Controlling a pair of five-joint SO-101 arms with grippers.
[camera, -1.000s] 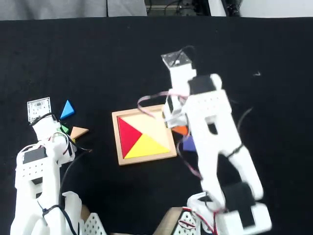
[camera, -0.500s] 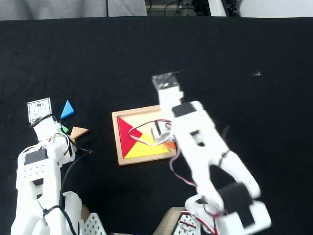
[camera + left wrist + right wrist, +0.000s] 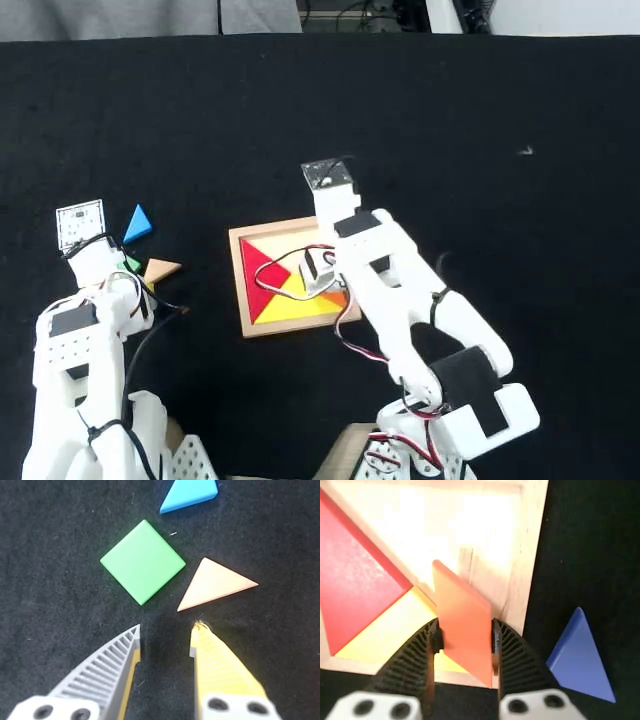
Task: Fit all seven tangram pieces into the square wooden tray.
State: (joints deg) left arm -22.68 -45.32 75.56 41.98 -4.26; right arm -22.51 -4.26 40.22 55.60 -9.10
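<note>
while the right claw clenches a flat orange parallelogram piece over the square wooden tray, a red triangle and a yellow triangle lie inside. a dark blue triangle rests on the black surface beside the tray. the left claw hangs released near a green square and a tan triangle.

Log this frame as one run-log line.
right gripper: shut on orange piece, over tray | left gripper: open, near green square | in tray: red triangle, yellow triangle
</note>
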